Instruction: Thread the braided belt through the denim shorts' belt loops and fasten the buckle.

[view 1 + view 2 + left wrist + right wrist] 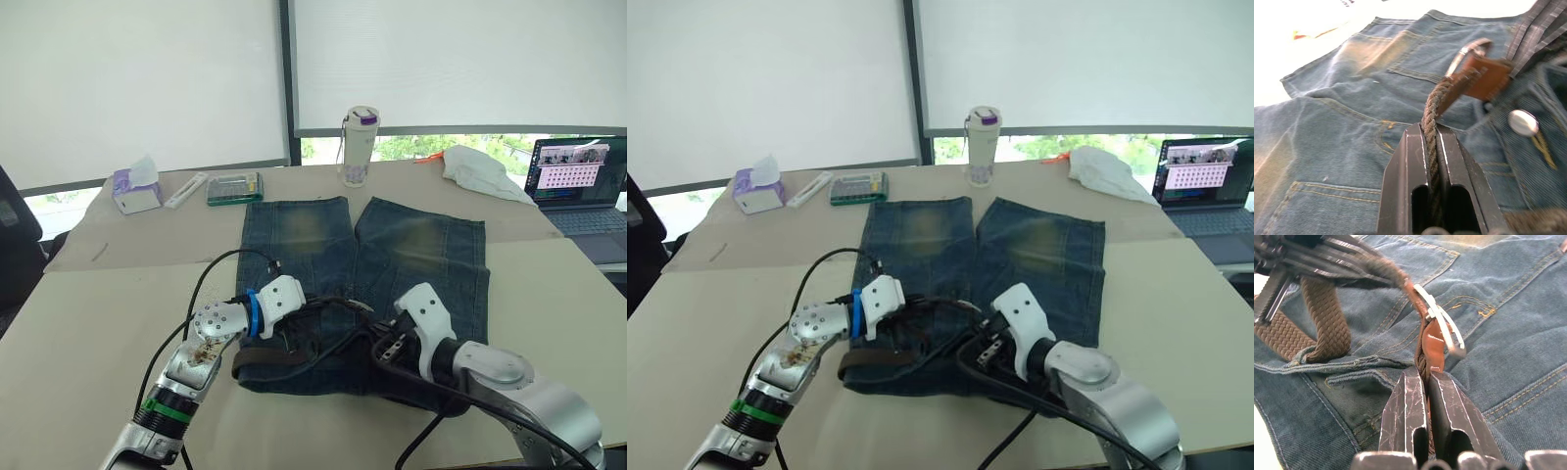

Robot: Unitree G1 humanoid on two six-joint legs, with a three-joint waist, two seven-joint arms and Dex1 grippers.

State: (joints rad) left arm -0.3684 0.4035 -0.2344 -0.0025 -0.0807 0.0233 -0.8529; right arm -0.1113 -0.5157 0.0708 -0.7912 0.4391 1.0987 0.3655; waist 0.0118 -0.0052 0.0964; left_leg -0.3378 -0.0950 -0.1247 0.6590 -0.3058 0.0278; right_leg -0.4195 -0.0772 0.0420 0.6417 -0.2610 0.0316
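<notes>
Braided belt (pixel 1433 110) between both hands' fingers

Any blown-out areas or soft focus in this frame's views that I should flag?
Left wrist view: the tabletop beyond the denim shorts is blown out to white, and the buckle is soft while the fingers are sharper. Right wrist view: the far buckle frame blurs slightly. Head views: the window blinds are bright but the table is evenly lit.
</notes>
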